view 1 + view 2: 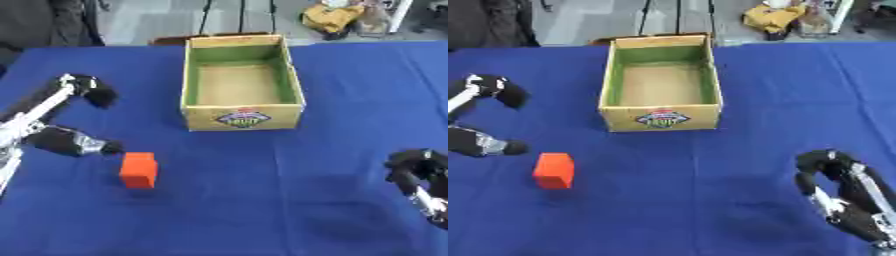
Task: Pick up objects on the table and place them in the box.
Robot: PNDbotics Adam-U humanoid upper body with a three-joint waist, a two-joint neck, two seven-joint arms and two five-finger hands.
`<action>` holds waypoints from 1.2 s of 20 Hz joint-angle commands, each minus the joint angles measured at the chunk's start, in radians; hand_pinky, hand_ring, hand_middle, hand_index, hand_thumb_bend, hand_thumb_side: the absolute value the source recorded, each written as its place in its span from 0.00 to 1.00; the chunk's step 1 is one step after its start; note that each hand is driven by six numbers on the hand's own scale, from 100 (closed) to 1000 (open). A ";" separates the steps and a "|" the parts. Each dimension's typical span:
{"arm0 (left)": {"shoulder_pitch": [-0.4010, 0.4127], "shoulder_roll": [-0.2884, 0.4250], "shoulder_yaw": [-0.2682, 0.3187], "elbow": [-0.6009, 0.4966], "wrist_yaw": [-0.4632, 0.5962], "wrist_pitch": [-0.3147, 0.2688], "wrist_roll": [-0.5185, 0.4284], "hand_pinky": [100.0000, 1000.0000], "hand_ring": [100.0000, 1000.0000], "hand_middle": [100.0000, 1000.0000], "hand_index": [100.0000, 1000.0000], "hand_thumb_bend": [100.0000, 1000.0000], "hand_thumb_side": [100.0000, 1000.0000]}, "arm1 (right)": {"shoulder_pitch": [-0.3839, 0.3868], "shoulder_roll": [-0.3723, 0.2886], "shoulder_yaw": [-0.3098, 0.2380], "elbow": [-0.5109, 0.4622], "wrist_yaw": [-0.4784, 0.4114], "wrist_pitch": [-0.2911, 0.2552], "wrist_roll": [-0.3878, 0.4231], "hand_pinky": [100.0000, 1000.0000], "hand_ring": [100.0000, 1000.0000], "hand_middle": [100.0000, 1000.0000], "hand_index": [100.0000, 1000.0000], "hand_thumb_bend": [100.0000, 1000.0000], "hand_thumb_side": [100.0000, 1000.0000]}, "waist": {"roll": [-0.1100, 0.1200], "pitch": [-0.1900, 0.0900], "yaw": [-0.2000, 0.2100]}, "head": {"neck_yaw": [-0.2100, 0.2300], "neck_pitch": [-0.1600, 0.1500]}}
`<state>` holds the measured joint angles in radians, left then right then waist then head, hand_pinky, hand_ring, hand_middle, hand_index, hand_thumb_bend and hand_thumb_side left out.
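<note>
An orange-red block (139, 170) stands on the blue tablecloth, in front of the box and to its left. The cardboard box (242, 116) sits at the far middle, open at the top, green inside, with nothing in it. My left hand (70, 141) comes in from the left and is open. One fingertip lies just left of the block's top corner, and another finger (91, 91) is spread far up and away from it. My right hand (842, 200) rests open near the lower right corner, fingers pointing left, holding nothing.
Blue cloth (262, 200) covers the whole table. Beyond its far edge are a grey floor, dark stand legs (241, 15), a yellow bundle (332, 17) at the upper right and dark clothing (44, 22) at the upper left.
</note>
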<state>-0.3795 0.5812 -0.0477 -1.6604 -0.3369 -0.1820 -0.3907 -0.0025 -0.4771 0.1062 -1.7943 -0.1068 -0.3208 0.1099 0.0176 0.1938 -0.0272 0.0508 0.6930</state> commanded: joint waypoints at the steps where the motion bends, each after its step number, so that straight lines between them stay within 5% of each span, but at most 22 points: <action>1: -0.019 0.017 -0.006 -0.021 -0.016 -0.003 -0.007 0.62 0.57 0.54 0.71 0.81 0.46 | -0.006 -0.011 -0.002 -0.015 0.003 0.000 0.000 0.73 0.45 0.35 0.66 0.31 0.42 | 0.002 -0.013 -0.001 | -0.001 -0.004; 8: -0.043 0.016 -0.032 -0.010 -0.053 -0.006 -0.022 0.62 0.57 0.54 0.71 0.76 0.34 | -0.006 -0.011 -0.001 -0.014 0.002 0.000 0.001 0.73 0.45 0.35 0.66 0.31 0.43 | 0.003 -0.014 -0.005 | -0.003 -0.006; 15: -0.070 0.011 -0.062 0.016 -0.091 -0.013 -0.063 0.63 0.57 0.54 0.71 0.63 0.10 | -0.006 -0.011 0.000 -0.014 0.002 0.001 0.002 0.73 0.45 0.35 0.66 0.30 0.43 | 0.005 -0.014 -0.009 | -0.006 -0.011; 24: -0.089 -0.014 -0.085 0.071 -0.133 -0.018 -0.097 0.62 0.57 0.54 0.72 0.61 0.12 | -0.008 -0.011 0.001 -0.013 0.001 0.002 0.003 0.73 0.45 0.35 0.66 0.30 0.43 | 0.006 -0.015 -0.011 | -0.006 -0.017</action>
<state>-0.4507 0.5539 -0.1348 -1.5863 -0.4616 -0.1989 -0.4822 -0.0030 -0.4771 0.1117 -1.7942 -0.1068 -0.3187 0.1120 0.0235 0.1937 -0.0374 0.0460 0.6845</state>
